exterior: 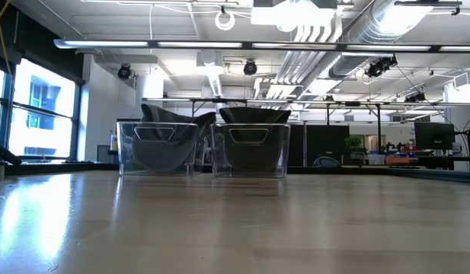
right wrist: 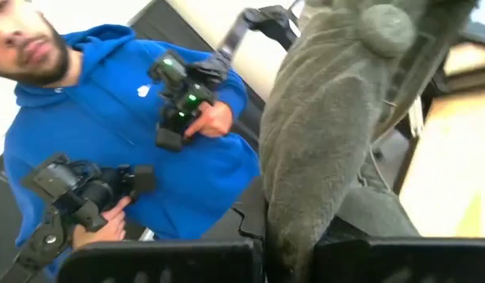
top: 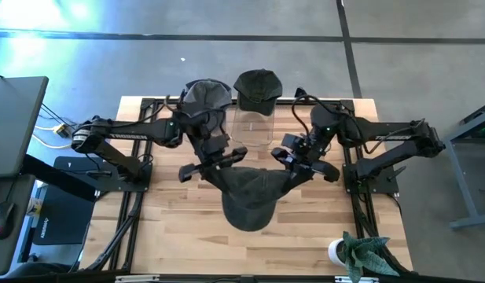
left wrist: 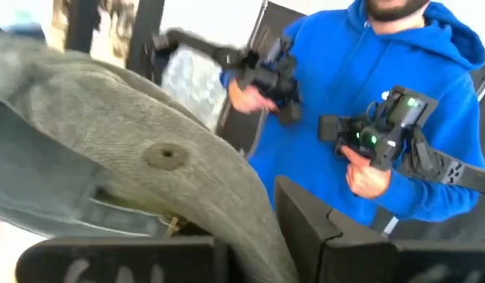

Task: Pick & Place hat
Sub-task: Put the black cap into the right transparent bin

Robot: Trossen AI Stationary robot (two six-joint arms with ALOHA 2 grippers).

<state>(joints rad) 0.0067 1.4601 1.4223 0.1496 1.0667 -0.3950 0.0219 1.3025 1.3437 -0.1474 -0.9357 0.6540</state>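
Arms converge mid-table, both end effectors (top: 226,161) (top: 299,167) clamping the hat (top: 250,196).

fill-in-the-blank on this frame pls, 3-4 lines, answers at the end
1. The dark grey hat hangs between ____ grippers, the left gripper and the right gripper.
2. At the table's far edge stand two clear bins, each with a ____ on it.
3. The person in the wrist views wears a ____ hoodie.
4. A potted plant sits at the table's near ____ corner.

Answers: both; hat; blue; right
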